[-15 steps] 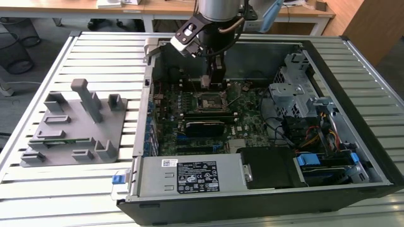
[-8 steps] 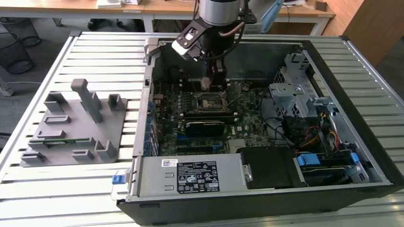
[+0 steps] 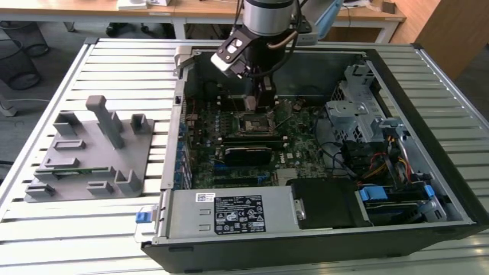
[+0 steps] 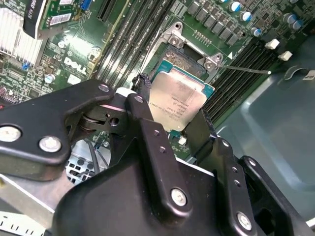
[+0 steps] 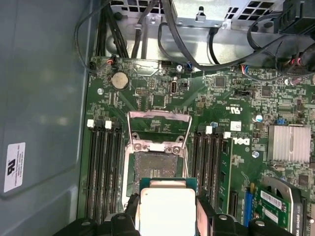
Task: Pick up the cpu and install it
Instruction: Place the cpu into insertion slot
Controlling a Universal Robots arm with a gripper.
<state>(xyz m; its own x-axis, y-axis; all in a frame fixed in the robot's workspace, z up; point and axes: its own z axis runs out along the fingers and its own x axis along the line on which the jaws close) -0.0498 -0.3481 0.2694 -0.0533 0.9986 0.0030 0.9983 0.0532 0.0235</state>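
My gripper (image 4: 173, 105) is clamping one cpu (image 4: 182, 96) by two opposite edges, holding it over the motherboard (image 3: 298, 146) close to the one open socket (image 5: 156, 169), not seated. One open computer case (image 3: 439, 137) is lying on the slatted desk (image 3: 130, 74); one grey holder (image 3: 91, 154) is sitting toward the desk's edge on the exterior view's left.

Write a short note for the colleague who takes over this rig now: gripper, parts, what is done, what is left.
The gripper is shut on the cpu, gripping two opposite edges.
The cpu is lifted and held over the motherboard inside the open computer case, at the edge of the socket, not in it.
The socket is open, its metal frame swung up; it looks empty.
Done: cpu picked up and carried to the socket.
Left: cpu not yet seated; metal frame not yet closed.
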